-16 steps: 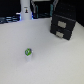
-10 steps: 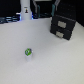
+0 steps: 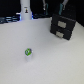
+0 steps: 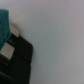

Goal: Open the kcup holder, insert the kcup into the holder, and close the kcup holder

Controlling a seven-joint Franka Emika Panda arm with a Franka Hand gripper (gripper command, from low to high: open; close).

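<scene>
We see the kcup (image 3: 28,51) standing alone on the white table (image 3: 45,60), well apart from the kcup holder (image 3: 63,26) at the exterior view's right. The gripper (image 3: 54,6) hangs above the holder; we cannot tell how wide it stands.

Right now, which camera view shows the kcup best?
The exterior view shows it best: the kcup stands alone on the white table, green top visible, well apart from the kcup holder. The wrist view shows only part of the gripper and bare table, no kcup.
</scene>
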